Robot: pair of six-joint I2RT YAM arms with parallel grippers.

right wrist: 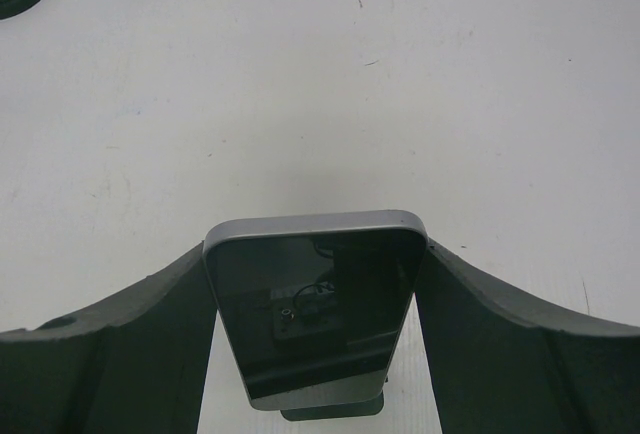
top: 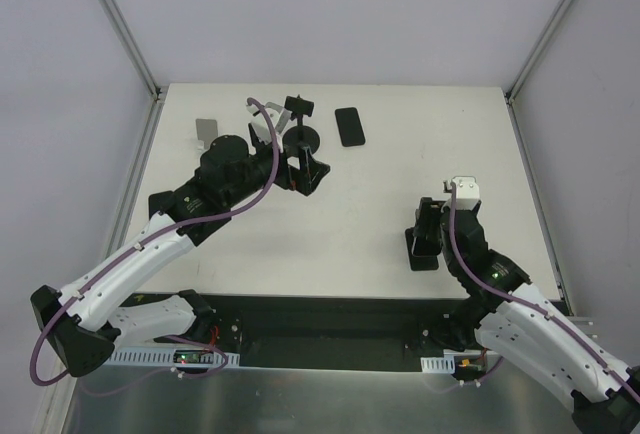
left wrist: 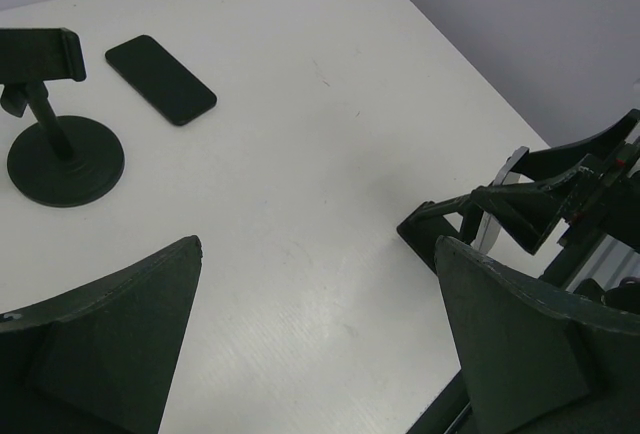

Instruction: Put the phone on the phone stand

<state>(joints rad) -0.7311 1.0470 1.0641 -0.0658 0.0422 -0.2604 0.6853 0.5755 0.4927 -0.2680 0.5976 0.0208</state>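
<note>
The right gripper [right wrist: 315,251] appears clamped across the width of the phone [right wrist: 312,319], gripping its long edges, while the phone stand [top: 305,138] stands well apart, farther out and leftward, just beside the wide-open, empty left gripper [left wrist: 318,254].

Bare worktop [left wrist: 330,134] lies open ahead of the wide-spread left pincer [left wrist: 318,254]. Phone [left wrist: 160,79] lies just beside the phone stand [left wrist: 65,159], apparently apart; the right arm [top: 480,264] bounds the stretch rightward.
</note>
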